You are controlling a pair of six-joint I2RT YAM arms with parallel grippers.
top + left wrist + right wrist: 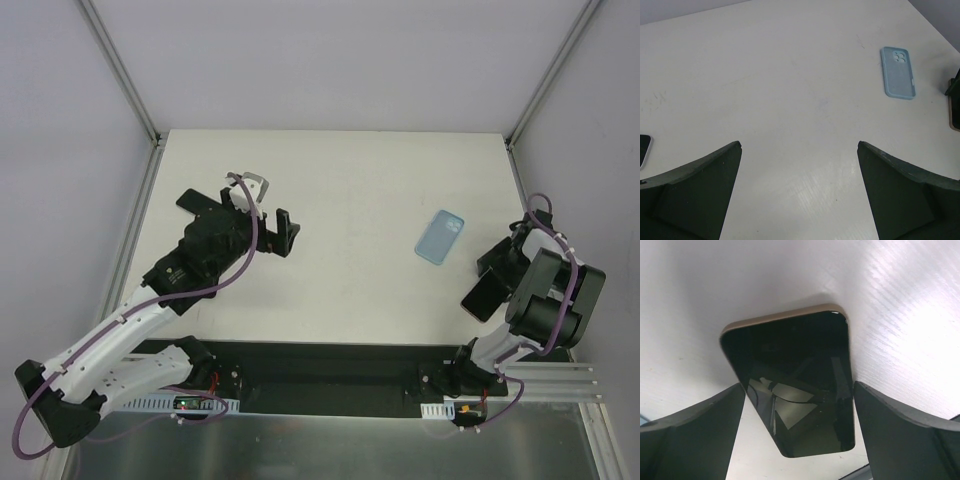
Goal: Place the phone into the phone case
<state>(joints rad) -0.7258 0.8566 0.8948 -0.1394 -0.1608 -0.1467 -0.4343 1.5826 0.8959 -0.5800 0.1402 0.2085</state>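
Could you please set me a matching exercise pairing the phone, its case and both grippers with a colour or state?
1. phone case
2. phone
3. left gripper
4. right gripper

A. open, above the phone
B. light blue
C. black screen, gold rim
D. open, above bare table

Pairs: 1-B, 2-C, 3-D, 4-A.

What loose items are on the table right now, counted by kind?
Phone: 1
Phone case, light blue: 1
Pale-rimmed dark item, cut off at the edge of the left wrist view, kind unclear: 1
Total: 3
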